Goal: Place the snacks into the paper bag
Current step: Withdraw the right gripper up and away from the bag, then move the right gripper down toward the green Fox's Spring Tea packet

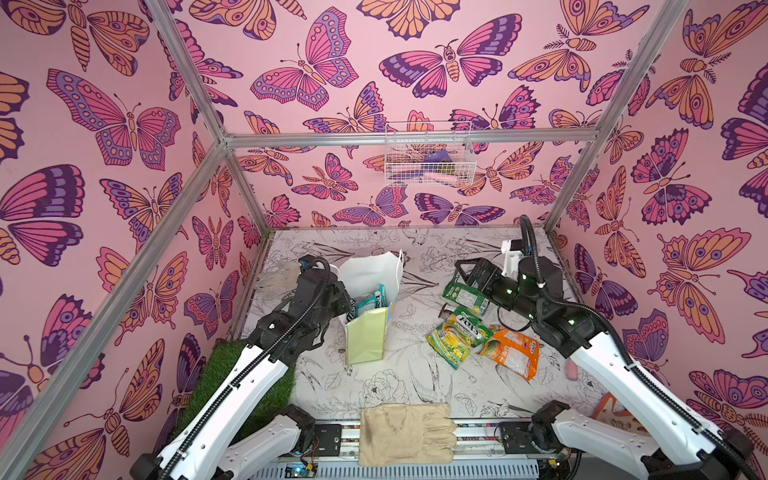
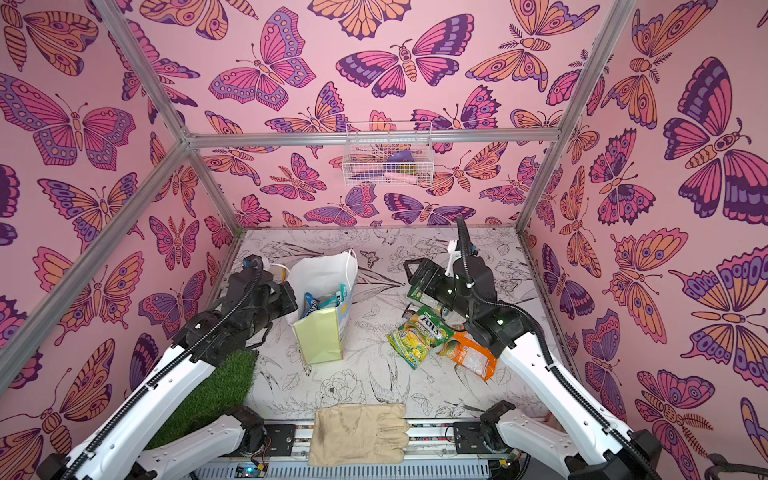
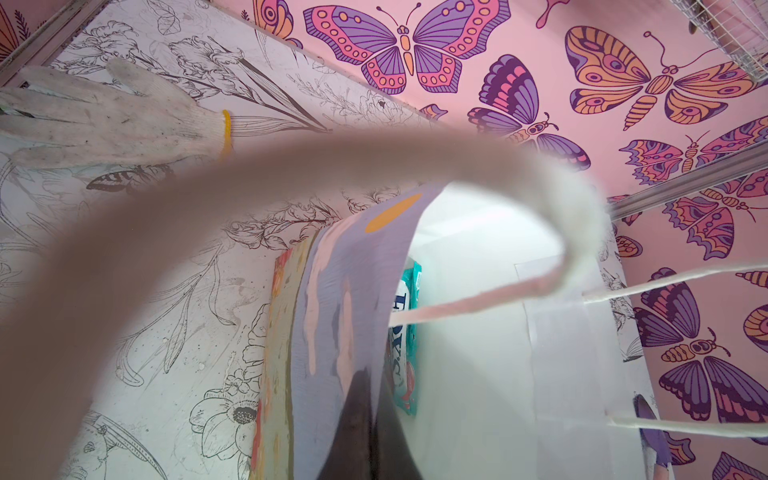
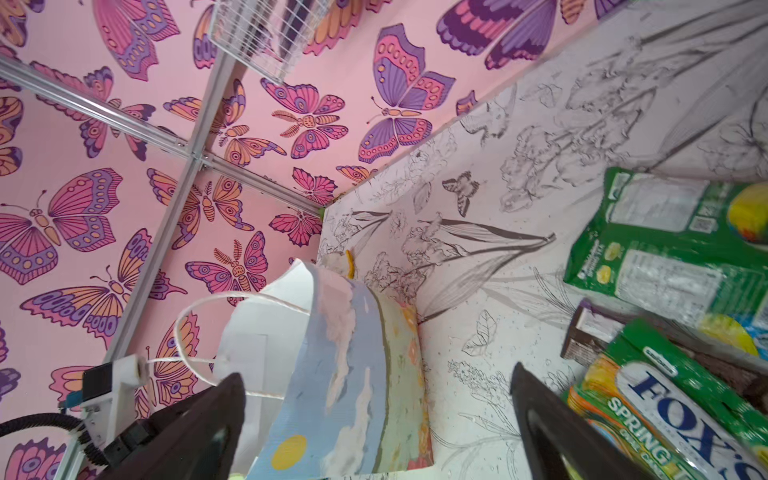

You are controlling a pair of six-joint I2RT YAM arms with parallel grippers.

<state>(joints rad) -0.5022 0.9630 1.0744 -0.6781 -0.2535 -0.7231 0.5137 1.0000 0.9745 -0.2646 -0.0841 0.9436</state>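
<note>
1. Both top views show the paper bag (image 1: 365,338) upright at about 9 o'clock from the table's middle, with its mouth open upward.
2. Its wall is seen in the left wrist view pinched at the rim by the left gripper (image 3: 371,399), whose jaws are pressed together on the paper. The mouth is judged to be kept open this way.
3. Two snacks are seen inside the bag: a teal packet (image 1: 370,298) and a small blue packet (image 2: 309,300).
4. Four snacks are left on the table at about 3 o'clock: a green packet (image 1: 462,294), a dark brown bar (image 1: 446,309), a yellow-green Fox's packet (image 1: 455,337) and an orange packet (image 1: 512,352).
5. The right gripper (image 4: 378,371) is seen with its jaws wide apart and nothing between them, poised over the green packet. That packet is judged to be the next pick.
6. About a third of the task is judged done.
7. A beige glove (image 1: 405,434) at 6 o'clock is not among the snacks.
</note>
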